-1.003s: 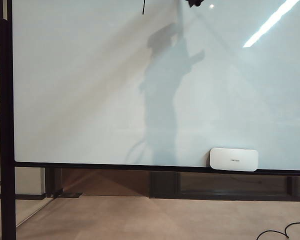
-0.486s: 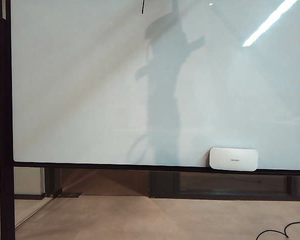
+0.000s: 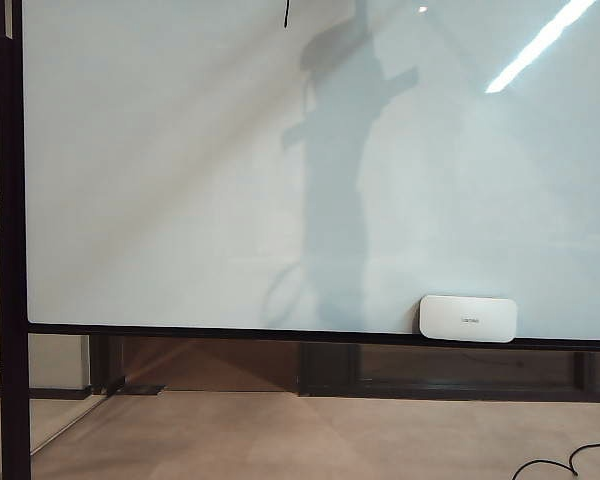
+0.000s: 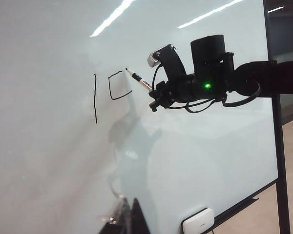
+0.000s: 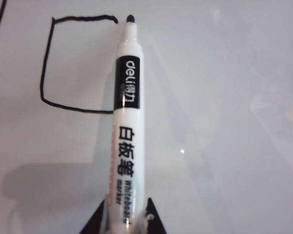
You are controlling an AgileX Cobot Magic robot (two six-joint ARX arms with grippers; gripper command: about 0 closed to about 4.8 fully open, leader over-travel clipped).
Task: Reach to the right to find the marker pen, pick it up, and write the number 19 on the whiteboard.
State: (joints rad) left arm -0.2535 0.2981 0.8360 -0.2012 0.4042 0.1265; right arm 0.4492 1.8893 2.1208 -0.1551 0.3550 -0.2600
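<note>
The marker pen (image 5: 126, 122) reads "deli" on a black band, then Chinese characters and "Whiteboard marker" down its white barrel. The right gripper (image 5: 124, 217) clamps its lower end; the black tip sits at the open loop's (image 5: 73, 63) top end, about two o'clock from its middle. On the whiteboard (image 4: 49, 170) the number 19 (image 4: 110, 92) is unfinished: a vertical stroke, with the loop at its three o'clock. The left gripper (image 4: 124, 222) shows only dark fingertips; I cannot tell its state. A white box sits at the board's bottom edge.

You can see the right arm (image 4: 263, 80) at the upper right of the left wrist view. It is black and round like a pipe. Thin black cables (image 4: 205, 105) loop under it. A tiny green light (image 4: 207, 86) glows on its side. A small grey camera box (image 4: 156, 56) sits on top.
</note>
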